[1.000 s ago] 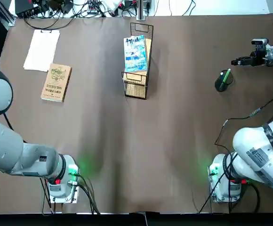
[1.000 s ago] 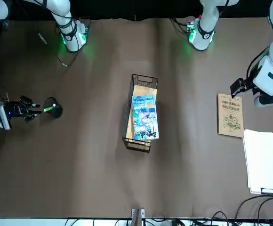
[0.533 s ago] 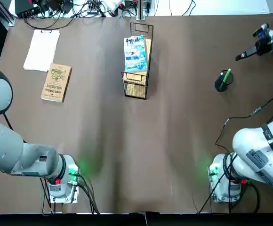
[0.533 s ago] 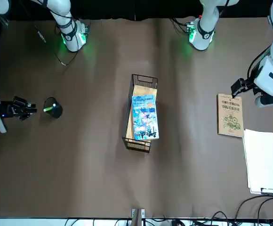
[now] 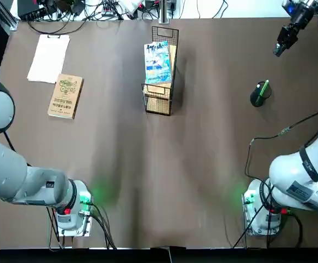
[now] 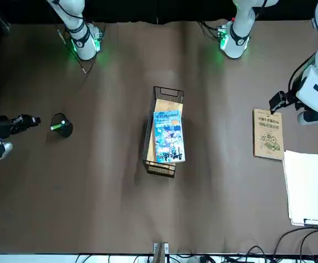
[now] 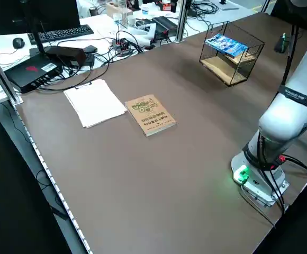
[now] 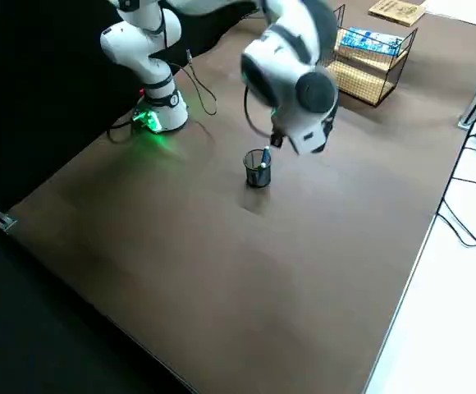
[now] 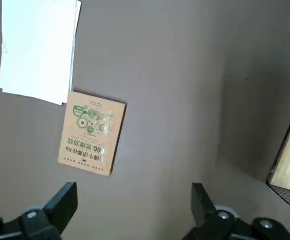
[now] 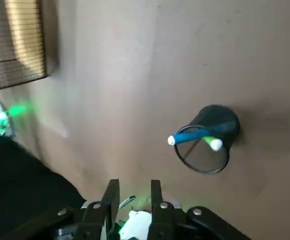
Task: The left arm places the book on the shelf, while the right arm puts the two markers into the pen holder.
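Both jobs look finished. The right claw (image 5: 280,46), which hovered just beside the pen holder (image 5: 257,94) a second ago, has swung up and away toward the bench's (image 5: 203,164) far right corner. Its fingers are nearly closed on nothing, a narrow gap between them. The two markers (image 10: 195,138), one blue and one light green, lean crossed inside the small black mesh cup, tips poking above its round rim.

Well apart from the pen holder, at the bench's far middle, the book (image 5: 157,62), thin with a glossy light-blue and white illustrated cover, lies flat on the pale wooden top board of the shelf (image 5: 161,98), a long, narrow black wire rack. It has not shifted.

The left claw (image 9: 135,220) hangs empty above the bench, fingers spread wide, beyond the shelf from the pen holder, near a tan book (image 5: 66,96) with a green emblem and a white clipboard (image 5: 49,57).

The retreat suggests only parking remains.
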`<state>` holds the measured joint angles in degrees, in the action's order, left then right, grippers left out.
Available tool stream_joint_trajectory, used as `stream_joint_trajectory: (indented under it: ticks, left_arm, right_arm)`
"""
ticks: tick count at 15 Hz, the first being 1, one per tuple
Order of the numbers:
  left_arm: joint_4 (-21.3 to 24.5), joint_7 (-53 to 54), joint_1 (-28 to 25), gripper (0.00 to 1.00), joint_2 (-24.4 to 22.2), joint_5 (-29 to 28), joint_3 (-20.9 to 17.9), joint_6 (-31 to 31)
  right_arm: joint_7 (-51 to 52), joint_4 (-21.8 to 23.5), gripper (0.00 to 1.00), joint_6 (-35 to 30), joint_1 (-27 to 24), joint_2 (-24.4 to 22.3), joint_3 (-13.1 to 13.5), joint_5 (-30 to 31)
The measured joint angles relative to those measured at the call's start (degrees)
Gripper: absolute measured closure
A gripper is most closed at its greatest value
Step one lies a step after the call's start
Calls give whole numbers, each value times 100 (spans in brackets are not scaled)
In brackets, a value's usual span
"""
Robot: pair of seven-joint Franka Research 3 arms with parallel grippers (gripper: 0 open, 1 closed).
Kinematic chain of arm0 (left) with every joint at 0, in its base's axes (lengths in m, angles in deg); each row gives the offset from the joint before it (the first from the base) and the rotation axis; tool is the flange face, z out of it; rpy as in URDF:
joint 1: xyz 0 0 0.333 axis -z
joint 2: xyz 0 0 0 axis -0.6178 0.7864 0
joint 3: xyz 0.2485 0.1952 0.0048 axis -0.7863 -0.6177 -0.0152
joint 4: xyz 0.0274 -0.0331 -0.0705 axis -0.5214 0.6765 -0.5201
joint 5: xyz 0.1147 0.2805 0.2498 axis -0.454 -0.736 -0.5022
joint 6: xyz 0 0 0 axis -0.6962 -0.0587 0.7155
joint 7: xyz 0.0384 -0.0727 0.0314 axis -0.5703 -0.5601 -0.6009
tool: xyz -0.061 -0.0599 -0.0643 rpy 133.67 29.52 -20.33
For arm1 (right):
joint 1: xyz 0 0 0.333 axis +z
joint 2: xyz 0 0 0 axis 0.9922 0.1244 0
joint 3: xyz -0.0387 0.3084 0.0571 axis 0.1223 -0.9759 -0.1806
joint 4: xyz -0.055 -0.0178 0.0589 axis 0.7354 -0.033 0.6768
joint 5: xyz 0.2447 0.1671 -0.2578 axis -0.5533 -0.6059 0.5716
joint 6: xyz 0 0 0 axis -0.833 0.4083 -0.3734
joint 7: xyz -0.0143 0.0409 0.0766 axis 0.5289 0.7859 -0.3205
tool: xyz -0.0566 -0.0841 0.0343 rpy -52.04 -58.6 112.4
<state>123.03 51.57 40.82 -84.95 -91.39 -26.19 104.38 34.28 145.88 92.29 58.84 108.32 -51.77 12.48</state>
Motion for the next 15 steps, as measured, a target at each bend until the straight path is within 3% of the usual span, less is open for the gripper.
stream_joint_trajectory:
  ticks: [5,12,15]
  left_arm:
    - [0,0,1,0,0,0,1,0]
    - [0,0,1,0,0,0,1,-81]
    - [0,0,1,0,0,0,1,-88]
  right_arm:
    - [-2199,-14,66,-162,747,-663,2,490]
    - [-2770,-31,7,-391,1345,-1680,1,1062]
    - [-2898,29,2,-204,1497,-1998,8,1065]
